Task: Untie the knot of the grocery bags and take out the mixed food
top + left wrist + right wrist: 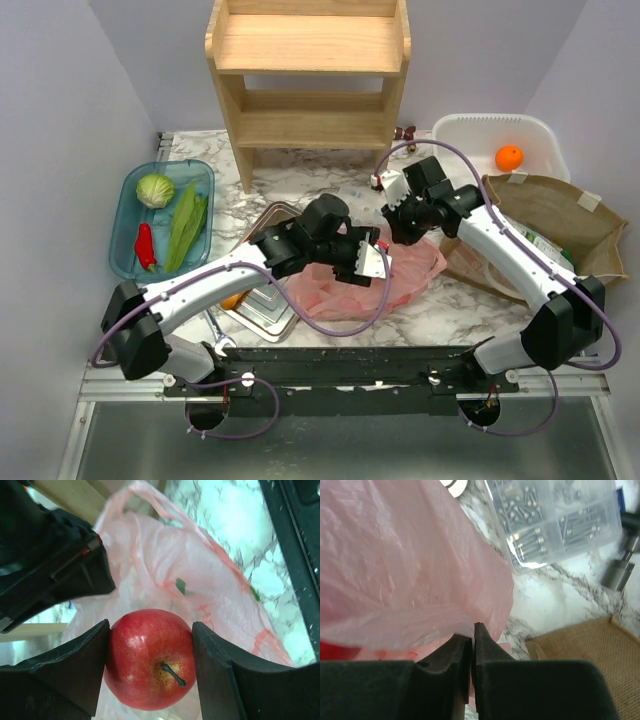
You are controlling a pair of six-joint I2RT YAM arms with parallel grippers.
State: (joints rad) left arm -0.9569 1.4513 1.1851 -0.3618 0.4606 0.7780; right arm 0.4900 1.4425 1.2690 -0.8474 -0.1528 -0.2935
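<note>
The pink grocery bag [405,282] lies crumpled on the marble between the two arms. My left gripper [150,630] hovers over the bag [200,580] and is shut on a red apple [145,655], one finger pressed on each side, stem facing the camera. From above, the left gripper [372,262] is near the bag's middle. My right gripper [473,630] is shut on a fold of the bag's thin film [410,555] and holds it up, at the bag's far edge [400,232]. The knot does not show. Cabbage [155,189], leafy greens [186,222] and a red pepper [146,246] lie in the blue tray [125,215].
A steel tray [262,300] sits under the left arm. An orange [509,157] lies in a white basin [540,135] at the back right, with a burlap bag [560,225] in front of it. A wooden shelf [310,80] stands at the back. A clear screw box [555,520] is near the right gripper.
</note>
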